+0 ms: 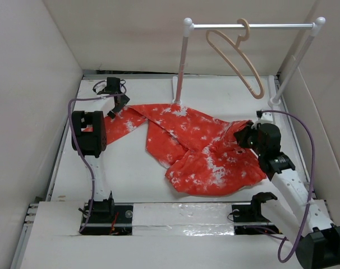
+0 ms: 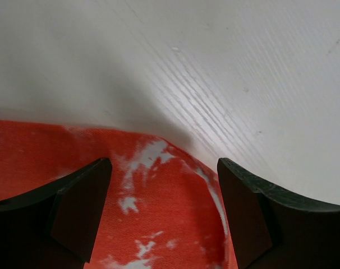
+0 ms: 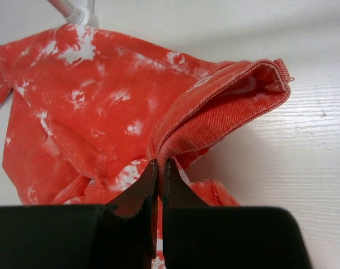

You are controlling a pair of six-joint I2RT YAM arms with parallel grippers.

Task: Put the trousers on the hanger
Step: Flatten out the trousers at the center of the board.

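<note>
Edge of trousers (image 2: pixel 159 224) between wide-spread left tool (image 2: pixel 164 168), white table (image 2: pixel 243 67) beyond.

One pair of trousers (image 1: pixel 198 151), one hanger (image 1: pixel 254 73), one rack (image 1: pixel 254 26), two arms (image 1: pixel 88 134) (image 1: pixel 288 185).

The trousers (image 1: pixel 198 148) are bright red-orange with white blotches and lie crumpled across the middle of the white table (image 1: pixel 125 179), one leg stretched to the far left. At their right end a thick stitched edge, maybe the waistband, is folded over and lifted off the table. The hanger (image 1: pixel 237 59) is thin and pale beige, and it hangs tilted by its hook from the rail (image 1: pixel 271 25) at the back, not touching the trousers.
</note>
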